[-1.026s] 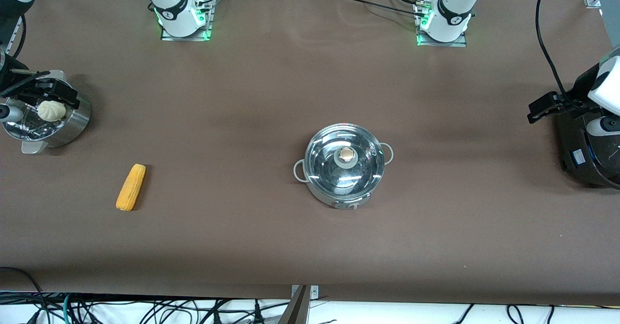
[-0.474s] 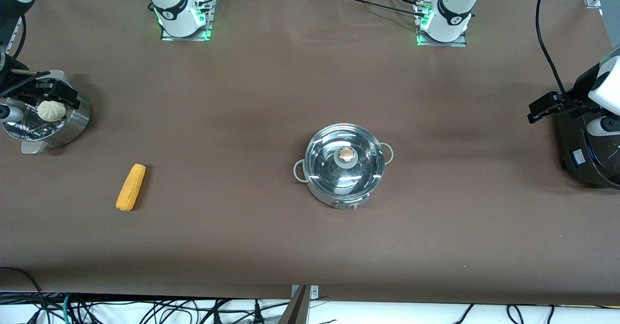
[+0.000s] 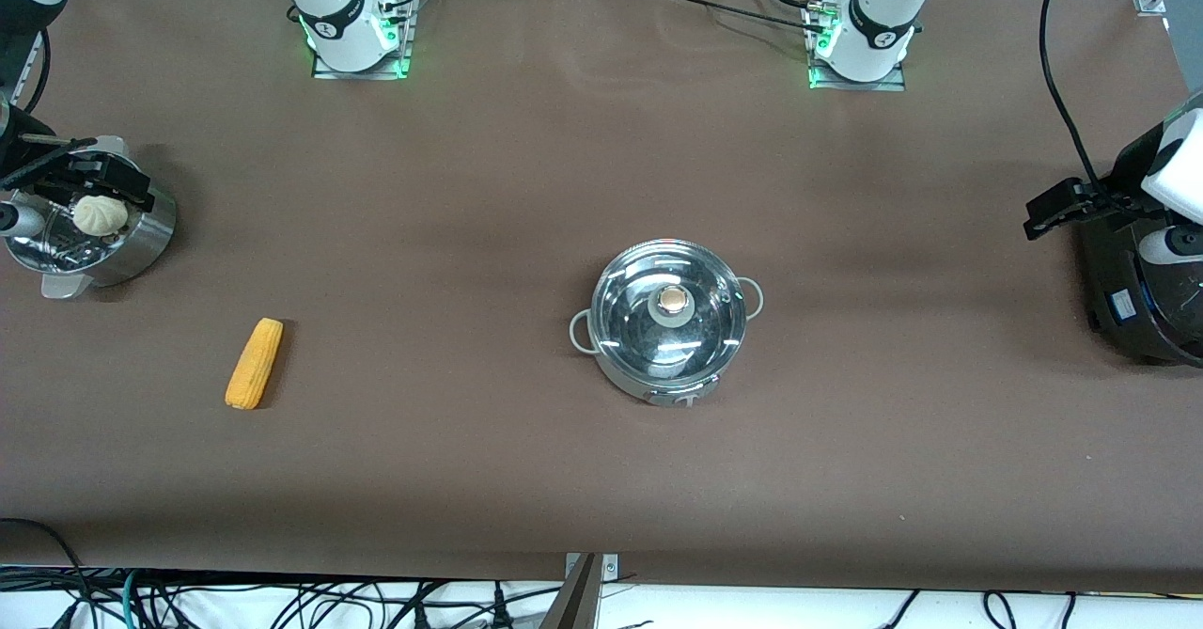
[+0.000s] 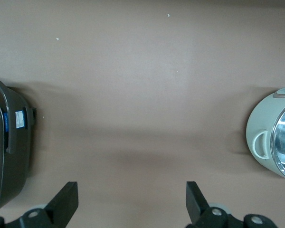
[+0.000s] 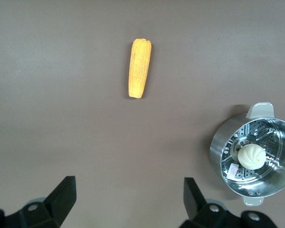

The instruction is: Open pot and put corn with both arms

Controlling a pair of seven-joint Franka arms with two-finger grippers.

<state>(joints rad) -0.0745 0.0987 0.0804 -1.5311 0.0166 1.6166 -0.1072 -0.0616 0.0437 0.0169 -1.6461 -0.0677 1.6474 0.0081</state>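
The shiny steel pot (image 3: 669, 323) stands mid-table with its glass lid and copper knob (image 3: 672, 301) on. Its edge with a pale handle shows in the left wrist view (image 4: 262, 138). The yellow corn (image 3: 254, 363) lies on the table toward the right arm's end, apart from the pot, and shows in the right wrist view (image 5: 139, 68). My right gripper (image 3: 89, 178) hangs open and empty over the steamer pot; its own view shows it open (image 5: 128, 190). My left gripper (image 3: 1057, 208) is open and empty beside the black cooker; its own view shows it open (image 4: 131, 192).
A steel steamer pot (image 3: 141, 239) holding a white bun (image 3: 99, 214) stands at the right arm's end, also in the right wrist view (image 5: 228, 142). A big black cooker (image 3: 1142, 300) stands at the left arm's end, also in the left wrist view (image 4: 9, 147).
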